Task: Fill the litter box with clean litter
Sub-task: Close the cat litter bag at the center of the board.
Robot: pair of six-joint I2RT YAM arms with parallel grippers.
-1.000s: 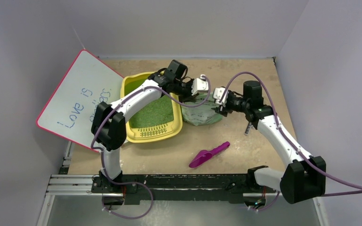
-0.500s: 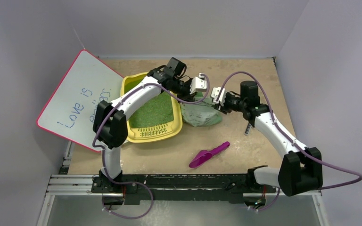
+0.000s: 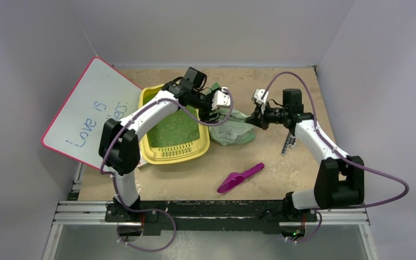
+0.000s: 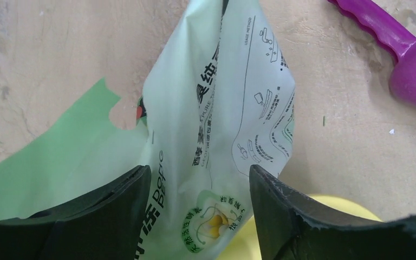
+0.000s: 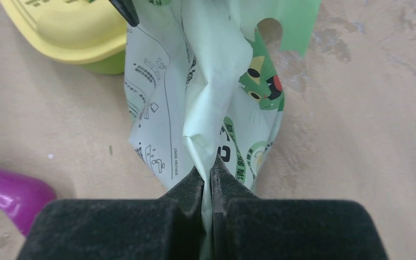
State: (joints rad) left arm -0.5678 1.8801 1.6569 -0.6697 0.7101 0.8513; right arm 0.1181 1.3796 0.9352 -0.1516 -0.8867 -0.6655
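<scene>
Yellow litter box (image 3: pixel 157 156) lies just left of the bag (image 5: pixel 206 97), with clean litter (image 3: pixel 174 130) covering its floor: loose granules that pour. The bag film is thin, crinkly and slippery; it looks nearly empty, contents hidden. The right gripper (image 5: pixel 207 169) is pinched tight on a bag fold. The left gripper (image 4: pixel 200 179) has its jaws apart, straddling the film unclamped. Best hold: a flat edge seam.

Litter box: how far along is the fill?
Done: green litter covers the litter box floor. In hand: the right gripper is shut on the bag; the left gripper stands open around it, not pinching. Left: possibly more pouring, though the bag's contents are hidden; the scoop lies aside.
</scene>
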